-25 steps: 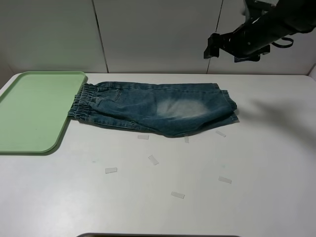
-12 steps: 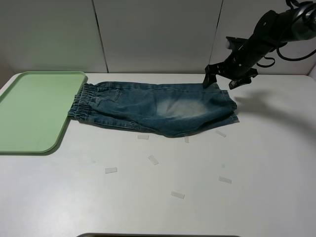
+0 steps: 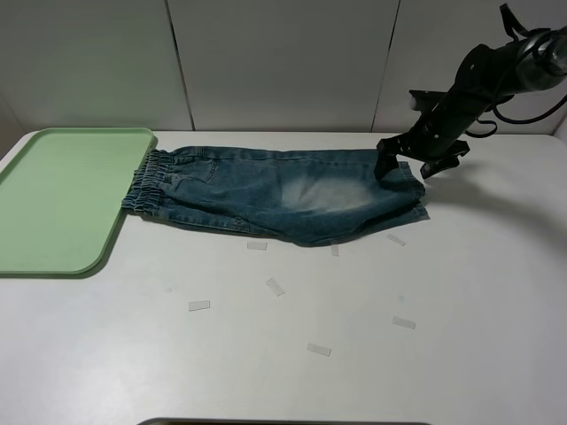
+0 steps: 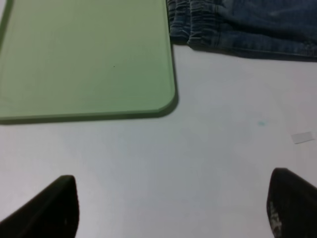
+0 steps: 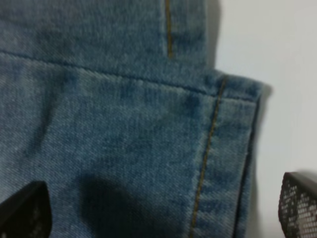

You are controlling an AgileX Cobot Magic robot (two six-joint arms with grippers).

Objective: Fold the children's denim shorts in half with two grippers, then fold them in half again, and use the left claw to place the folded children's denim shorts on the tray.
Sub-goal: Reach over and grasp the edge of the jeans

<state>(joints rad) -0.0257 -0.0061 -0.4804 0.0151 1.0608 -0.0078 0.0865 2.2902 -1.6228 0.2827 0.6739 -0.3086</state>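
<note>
Shorts: small faded blue children's denim shorts (image 3: 279, 195) lie flat on the white table top (image 3: 461, 292), towards its far side. The gathered waistband is at the left and the leg hems at the right.
Fold state: one leg appears laid over the other, with stacked hem edges seen in the right wrist view. The first halving is judged done and the second not yet made.
Right claw: black two-finger right gripper (image 3: 404, 166) is at the far right corner of the leg hems. Its fingers are spread wide with denim between them, and nothing is pinched.
Left claw: black two-finger left gripper (image 4: 173, 206) is seen only in its own wrist view. It is spread apart and empty, above bare table nearer than the tray's near right corner.
Tray: large flat pale green plastic tray (image 3: 53, 204) is at the left. The waistband lies against its right rim, but overlap cannot be told.
Litter: small white tape strips (image 3: 275, 287) are scattered nearer than the shorts.
Step in hand: judged as the approach for the second fold.
Next move: both hem layers need to be pinched together, then carried left over the waistband without dragging the lower cloth.
</note>
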